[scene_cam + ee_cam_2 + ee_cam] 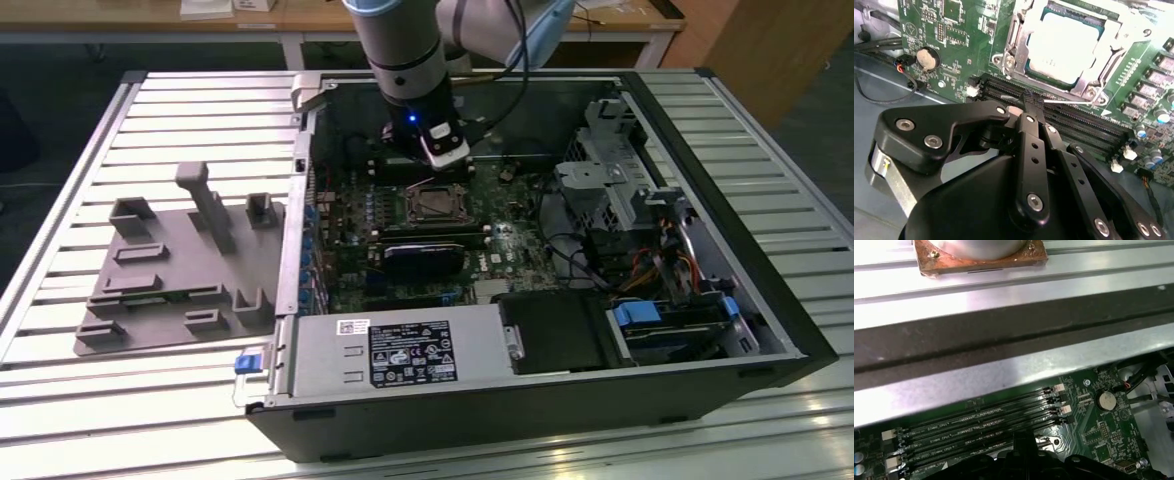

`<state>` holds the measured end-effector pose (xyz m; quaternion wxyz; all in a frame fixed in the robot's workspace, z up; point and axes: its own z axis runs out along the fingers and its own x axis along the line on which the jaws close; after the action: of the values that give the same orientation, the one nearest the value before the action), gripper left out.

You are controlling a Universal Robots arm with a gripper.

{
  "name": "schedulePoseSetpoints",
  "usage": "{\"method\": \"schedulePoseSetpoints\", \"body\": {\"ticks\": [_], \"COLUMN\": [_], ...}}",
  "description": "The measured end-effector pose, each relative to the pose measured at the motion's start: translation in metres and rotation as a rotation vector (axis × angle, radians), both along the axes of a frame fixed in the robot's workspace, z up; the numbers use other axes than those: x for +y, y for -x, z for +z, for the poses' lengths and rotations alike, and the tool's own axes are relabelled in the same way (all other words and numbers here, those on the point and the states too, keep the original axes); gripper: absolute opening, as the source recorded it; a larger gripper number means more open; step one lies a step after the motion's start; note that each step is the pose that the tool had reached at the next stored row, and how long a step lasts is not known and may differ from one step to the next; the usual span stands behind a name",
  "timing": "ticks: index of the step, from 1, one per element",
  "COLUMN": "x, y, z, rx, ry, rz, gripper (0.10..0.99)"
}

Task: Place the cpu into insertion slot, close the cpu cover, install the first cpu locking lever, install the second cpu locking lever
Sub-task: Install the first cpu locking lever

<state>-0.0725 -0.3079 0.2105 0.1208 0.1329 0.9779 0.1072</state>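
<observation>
The chip (1064,47) lies seated in the socket (408,203), with the cover (1016,40) folded flat over its edges. Your gripper (1030,102), at the socket's 12 o'clock in the exterior view, appears to have its jaws drawn together, empty, by the thin lever (1069,102), just beside the memory slots (1084,120). This looks like the first lever. Grip it squarely, sweep along its arc, and tuck it under its hook without scraping the board (954,50).

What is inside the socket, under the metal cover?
The chip lies in the socket, its pale face showing through the window of the cover. The frame hides the chip's edges; the contacts beneath it are covered.
</observation>
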Motion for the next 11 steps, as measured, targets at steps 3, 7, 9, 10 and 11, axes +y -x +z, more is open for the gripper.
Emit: {"method": "schedulePoseSetpoints", "body": {"ticks": [3,7,9,10,11], "x": [0.0003,0.0025,0.0038,0.0043,0.0048], "y": [0.0,0.0,0.0,0.0,0.0], "z": [-0.001,-0.0014,-0.0016,-0.0017,-0.0019], "rx": [-0.0037,-0.0041,-0.0041,-0.0041,-0.004], "ry": [0.011,0.023,0.027,0.029,0.029], "rz": [-0.002,-0.01,-0.016,-0.02,-0.026], "gripper": [0.106,0.106,0.106,0.106,0.106]}}
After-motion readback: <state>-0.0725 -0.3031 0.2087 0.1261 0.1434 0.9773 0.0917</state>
